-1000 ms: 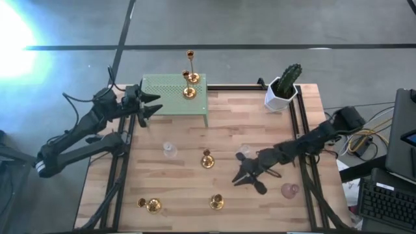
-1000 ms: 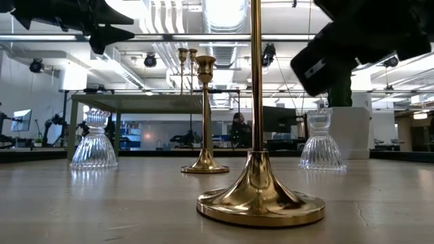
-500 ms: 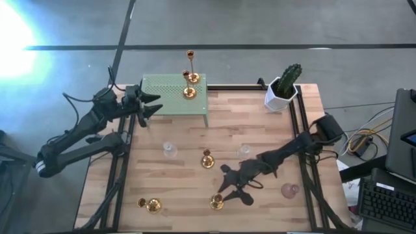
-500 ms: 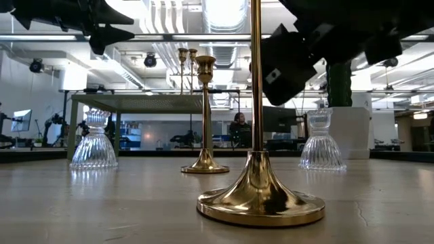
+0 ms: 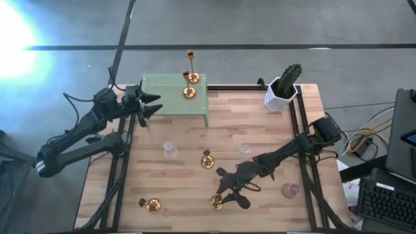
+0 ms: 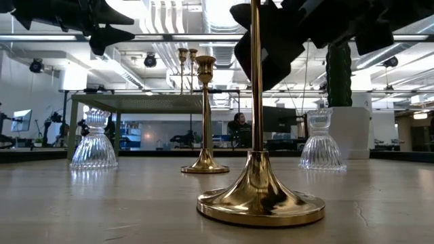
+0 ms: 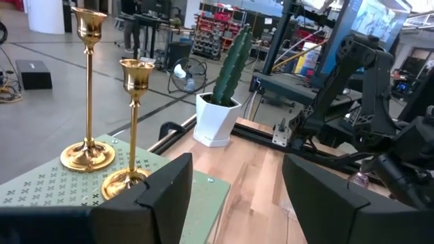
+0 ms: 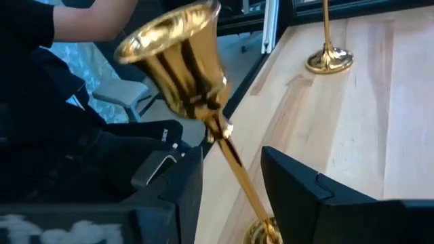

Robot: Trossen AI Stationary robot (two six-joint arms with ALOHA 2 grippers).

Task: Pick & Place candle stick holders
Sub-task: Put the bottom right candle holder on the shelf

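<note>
Wooden slats of your desk (image 5: 188, 188) carry most of the candle stick holders; two gold ones already stand on the green perforated stand (image 5: 172, 99) at the far left corner, and your left gripper (image 5: 151, 104) waits beside it with fingers wide and empty.

Your right gripper (image 5: 223, 193) sits at the tall gold candlestick (image 5: 216, 202) near the front edge; from the wrist, its thin stem (image 8: 234, 163) runs up between the two dark fingers, which stand partly apart, and I cannot say for sure that either touches it.

Your risk is a tip; the stem is slender and top-heavy, so an off-centre close or a sideways nudge could topple it and send it rolling toward the edge; a glancing grip could also slip on the polished metal.
</note>
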